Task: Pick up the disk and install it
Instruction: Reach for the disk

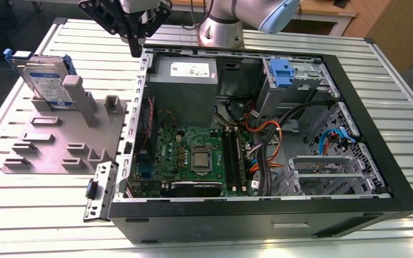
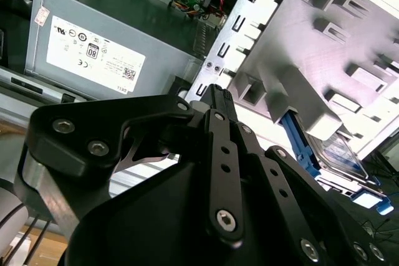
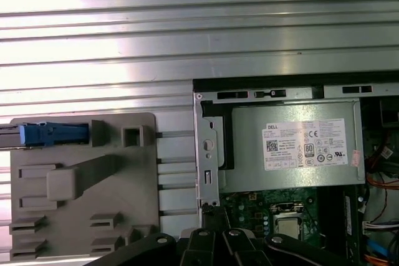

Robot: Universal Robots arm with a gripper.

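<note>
Gripper (image 1: pixel 135 50) closed, empty, by PC case (image 1: pixel 264 217); exterior view shows disk (image 1: pixel 45 80) label, first wrist view its blue edge.

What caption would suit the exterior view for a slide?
The gripper hangs over the edge of the open computer case; the disk stands on edge in the grey fixture beside it.

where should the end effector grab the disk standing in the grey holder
Probably take the disk by its free top edge, coming straight down from above and squeezing its two broad faces. It stands on edge in the grey holder, whose posts and slot cover its lower part.
</note>
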